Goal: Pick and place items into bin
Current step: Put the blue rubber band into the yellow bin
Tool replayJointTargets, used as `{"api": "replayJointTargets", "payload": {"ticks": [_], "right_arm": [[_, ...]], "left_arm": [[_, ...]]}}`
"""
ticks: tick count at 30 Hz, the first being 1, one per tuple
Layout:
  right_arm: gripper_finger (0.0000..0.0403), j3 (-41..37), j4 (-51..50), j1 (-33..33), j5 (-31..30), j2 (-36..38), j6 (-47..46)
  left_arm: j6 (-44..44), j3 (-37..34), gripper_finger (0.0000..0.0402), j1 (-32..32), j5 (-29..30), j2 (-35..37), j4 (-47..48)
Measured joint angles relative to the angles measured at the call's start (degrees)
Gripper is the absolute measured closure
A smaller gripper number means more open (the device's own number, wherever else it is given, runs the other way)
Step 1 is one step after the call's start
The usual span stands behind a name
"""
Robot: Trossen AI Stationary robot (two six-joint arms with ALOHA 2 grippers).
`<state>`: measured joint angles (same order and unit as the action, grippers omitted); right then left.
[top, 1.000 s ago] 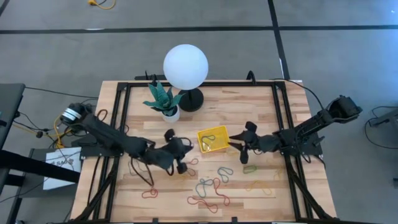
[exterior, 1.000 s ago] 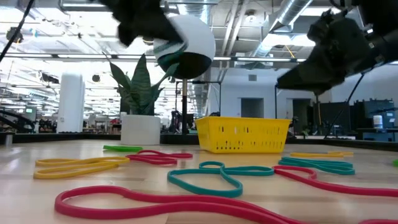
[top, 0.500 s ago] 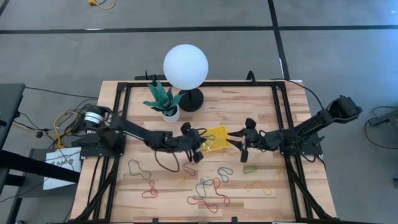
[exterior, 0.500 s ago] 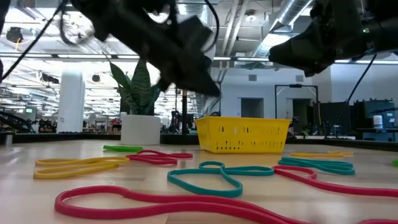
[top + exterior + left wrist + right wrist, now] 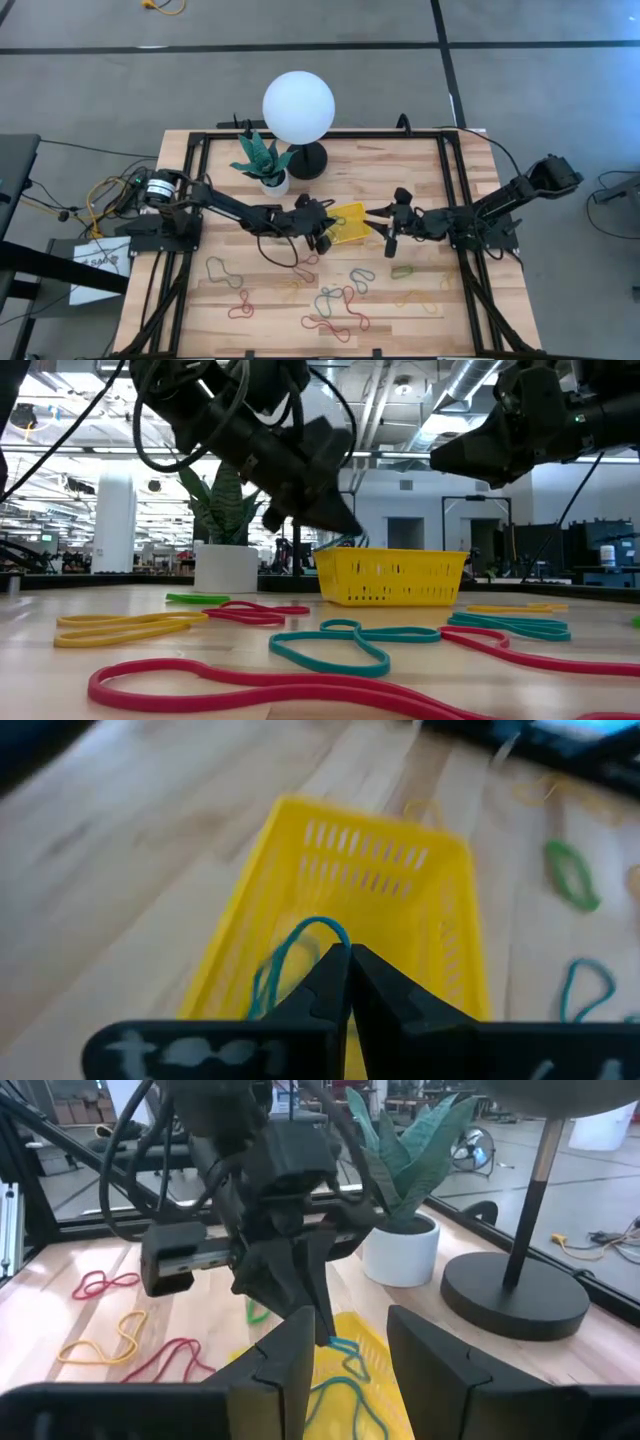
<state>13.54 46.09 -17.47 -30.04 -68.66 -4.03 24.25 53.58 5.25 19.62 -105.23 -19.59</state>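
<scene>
Bands in red, green, yellow and orange [image 5: 335, 300] lie scattered on the table [image 5: 420, 170] in front of the yellow bin [image 5: 345, 222], and one teal band [image 5: 290, 955] now hangs from the left gripper [image 5: 318, 232] right at the bin's near-left edge. A second ago that gripper was just to the left of the bin; half a second ago it was closing on the bin; now its tips sit over the rim, pinched tight on the teal band, whose loop dangles inside the yellow walls in the left wrist view. The carry, then, looks nearly done, and what remains is probably to part the fingers so the band drops in. The right gripper [image 5: 388, 228] hovers just beside the bin's opposite edge, hardly shifted over the same second; its fingers [image 5: 290, 1365] stand apart and hold nothing, and its wrist view looks across the bin at the left gripper and the dangling teal loop. Most bands are not yet binned, so the task seems far from finished. A potted plant [image 5: 262, 160] and a globe lamp [image 5: 298, 108] stand behind the bin.
</scene>
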Motion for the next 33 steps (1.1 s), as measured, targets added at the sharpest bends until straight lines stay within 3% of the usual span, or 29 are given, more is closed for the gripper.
{"api": "replayJointTargets", "payload": {"ticks": [9,22,26,29,33], "right_arm": [[0.0281,0.0,-0.3,0.0,0.0,0.0,0.0],[0.0281,0.0,-0.3,0.0,0.0,0.0,0.0],[0.0281,0.0,-0.3,0.0,0.0,0.0,0.0],[0.0281,0.0,-0.8,0.0,0.3,0.0,-0.6],[0.0281,0.0,-1.1,-0.2,7.7,0.0,-0.1]], "left_arm": [[0.3,0.0,0.0395,-0.2,0.0,0.0,1.8],[-2.5,0.0,0.0304,-0.8,-0.1,0.0,-3.9],[-2.5,0.0,0.0295,-0.9,-0.1,0.0,-3.9],[-4.2,0.0,0.0294,-0.9,-4.0,0.5,-4.0],[-8.1,0.0,0.0300,-0.9,-7.4,4.9,-2.4]]}}
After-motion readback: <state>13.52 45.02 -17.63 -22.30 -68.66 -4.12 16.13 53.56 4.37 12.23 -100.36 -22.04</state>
